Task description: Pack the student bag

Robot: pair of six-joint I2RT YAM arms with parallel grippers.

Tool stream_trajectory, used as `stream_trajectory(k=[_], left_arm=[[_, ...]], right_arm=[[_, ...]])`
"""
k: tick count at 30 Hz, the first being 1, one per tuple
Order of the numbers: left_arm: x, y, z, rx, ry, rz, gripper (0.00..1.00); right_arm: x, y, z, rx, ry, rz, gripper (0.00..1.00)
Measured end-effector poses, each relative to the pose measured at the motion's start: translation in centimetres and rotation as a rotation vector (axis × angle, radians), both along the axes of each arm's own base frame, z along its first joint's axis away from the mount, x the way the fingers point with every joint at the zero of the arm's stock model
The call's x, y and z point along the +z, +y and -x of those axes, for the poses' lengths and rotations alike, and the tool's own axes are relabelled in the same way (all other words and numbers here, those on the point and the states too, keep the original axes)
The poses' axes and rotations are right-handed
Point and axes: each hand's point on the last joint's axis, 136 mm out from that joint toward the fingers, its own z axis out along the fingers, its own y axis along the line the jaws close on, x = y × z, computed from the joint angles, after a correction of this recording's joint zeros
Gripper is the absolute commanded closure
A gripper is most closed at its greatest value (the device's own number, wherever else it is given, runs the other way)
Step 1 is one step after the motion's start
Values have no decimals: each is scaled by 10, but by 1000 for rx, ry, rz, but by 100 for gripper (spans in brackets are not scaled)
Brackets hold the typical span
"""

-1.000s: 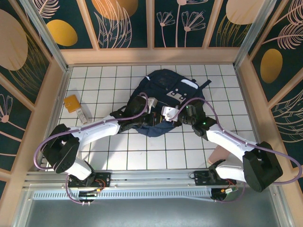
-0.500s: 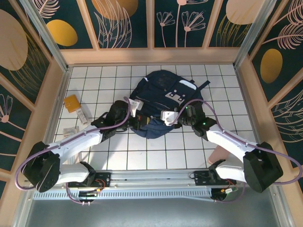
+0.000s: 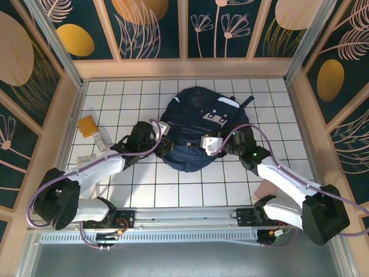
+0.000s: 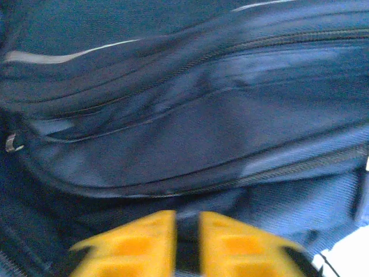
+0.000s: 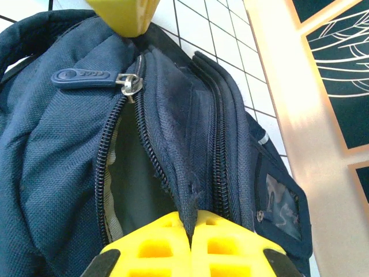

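The bag (image 3: 199,124) is lying just toward 12 o'clock of the table's middle, its mouth facing the arms. The right gripper (image 5: 190,224), at the bag's 5 o'clock, is pinching the fabric lip between two zipper tracks, fingers clamped tight on it. The left gripper (image 4: 187,225), at the bag's 8 o'clock, is pressing against the side panel. Its fingers are standing a narrow slit apart, and I cannot tell whether any fabric is sitting in that slit.

The step looks like holding the main compartment open for loading. To do it well, the right gripper should be lifting the lip toward 6 o'clock and upward so the gap beside the zipper slider (image 5: 131,85) is widening rather than folding shut. The left gripper should be taking the opposite lip, not the outer panel, and pulling toward 9 o'clock. Tugging too hard is likely to drag the whole bag instead of spreading it. The packet (image 3: 87,124) is waiting at the table's 9 o'clock.

Compared with a second ago, the left arm is folded back, its gripper now off the bag's middle and at its edge. The bag's near end is bulging rounder, and the right gripper is sitting slightly nearer 5 o'clock.
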Motion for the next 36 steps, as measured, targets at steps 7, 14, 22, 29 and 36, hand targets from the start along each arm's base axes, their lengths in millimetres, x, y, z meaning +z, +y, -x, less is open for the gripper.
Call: stream_trajectory(k=[7, 14, 22, 29, 36], left_arm=[[28, -42, 28, -166, 102, 195, 35], [33, -65, 30, -119, 217, 234, 47], [5, -69, 17, -1, 290, 142, 66], [-3, -63, 10, 50, 261, 85, 100], [20, -45, 13, 14, 151, 83, 100]], right_arm=[[-3, 0, 0, -1, 23, -6, 100], [-6, 2, 0, 5, 34, -8, 100], [-8, 1, 0, 1, 39, -3, 100], [-8, 0, -1, -6, 35, 0, 100], [-3, -1, -1, -2, 11, 3, 100]])
